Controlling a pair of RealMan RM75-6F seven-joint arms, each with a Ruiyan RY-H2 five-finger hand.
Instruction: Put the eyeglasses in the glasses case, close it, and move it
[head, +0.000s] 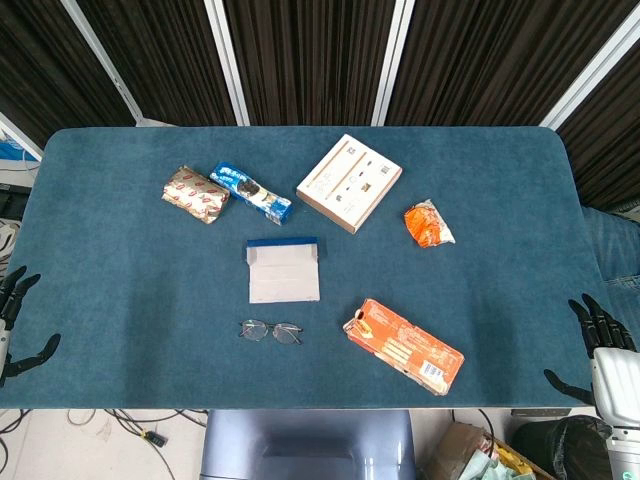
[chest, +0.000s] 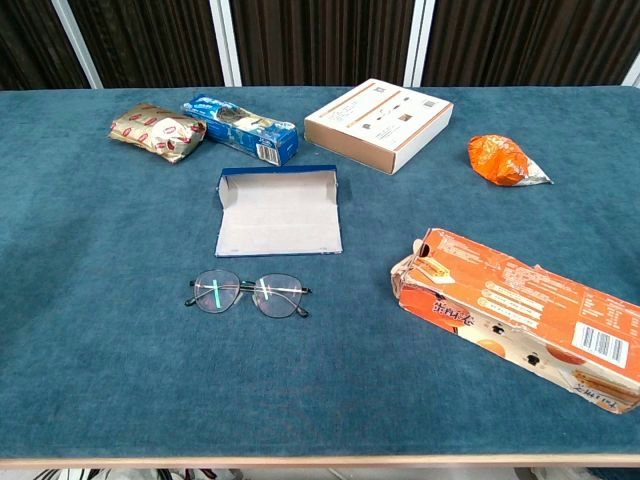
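Thin-rimmed eyeglasses (head: 270, 331) (chest: 247, 293) lie folded flat on the blue table, just in front of the glasses case (head: 284, 271) (chest: 278, 212). The case is open, its pale lining up and its blue lid edge toward the back. In the head view my left hand (head: 14, 322) hangs off the table's left edge, fingers spread, holding nothing. My right hand (head: 600, 345) hangs beyond the front right corner, fingers apart and empty. Neither hand shows in the chest view.
An orange carton (head: 403, 345) (chest: 518, 315) lies right of the glasses. Behind the case sit a blue biscuit pack (head: 250, 192), a gold-red snack pack (head: 196, 194), a white flat box (head: 349, 182) and an orange snack bag (head: 427, 224).
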